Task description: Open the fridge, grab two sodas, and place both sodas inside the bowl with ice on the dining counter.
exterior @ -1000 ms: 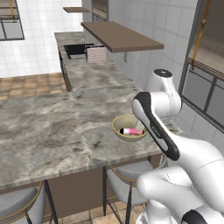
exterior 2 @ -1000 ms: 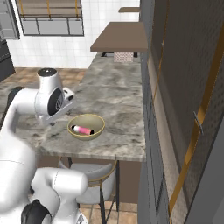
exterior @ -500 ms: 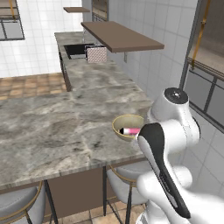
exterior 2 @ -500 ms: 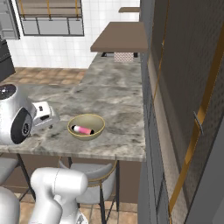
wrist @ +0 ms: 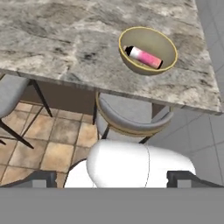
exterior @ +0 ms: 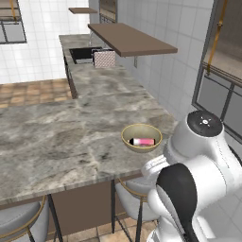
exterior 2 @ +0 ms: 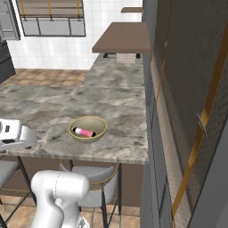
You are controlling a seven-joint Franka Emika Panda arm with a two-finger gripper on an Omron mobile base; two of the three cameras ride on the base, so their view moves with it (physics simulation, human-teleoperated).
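Observation:
A tan-yellow bowl stands near the end of the marbled dining counter. One soda lies on its side in it, pink and white label up and dark cap to one end. My gripper is held back from the counter, above its height, over the floor. Its fingertips stand wide apart and open, with nothing between them. The fridge is out of view.
Grey stools are tucked under the counter's edge. A brown wooden shelf hangs over the far counter, with a sink and a patterned box beyond. Tall dark cabinets line the right.
The arm has swung back from over the bowl and folded down toward the base, so the hand now sits back from the counter edge. The bowl and its soda have not moved.

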